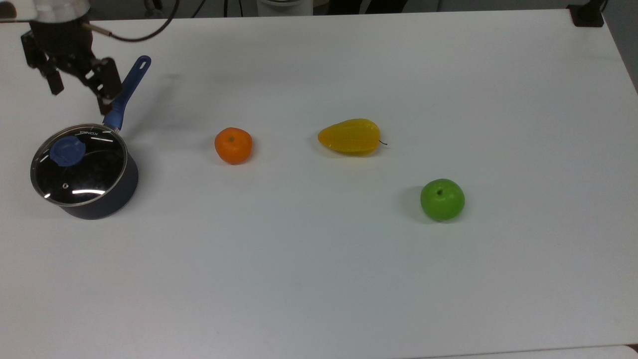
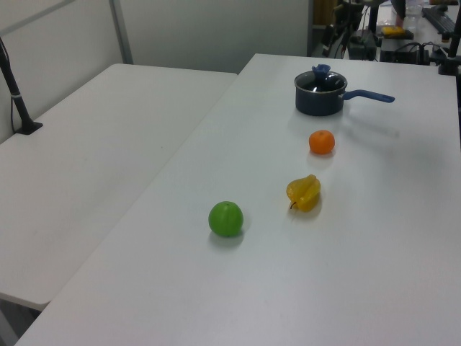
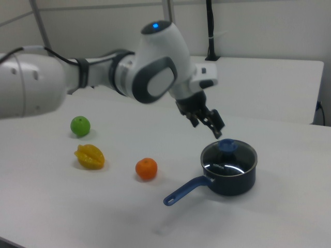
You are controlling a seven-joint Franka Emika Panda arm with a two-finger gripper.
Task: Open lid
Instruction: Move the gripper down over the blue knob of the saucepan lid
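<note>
Hovering above the table (image 1: 349,279), one gripper (image 1: 79,94) hangs with fingers spread wide, holding nothing. In the top view it sits over the pan handle, the lid (image 1: 78,164) just below it in that frame. In the right view the gripper (image 3: 207,123) is up and to the right view's left of the lid (image 3: 228,156), not touching it. One lid, seated flat on one pan (image 1: 107,199), blue knob (image 1: 67,151) up. Fruit count: one orange (image 1: 233,145), one yellow star fruit (image 1: 350,136), one green apple (image 1: 442,199), all off to the top view's right of the gripper, apple farthest. In the left view the pan (image 2: 320,101) sits at the far end of the table.
</note>
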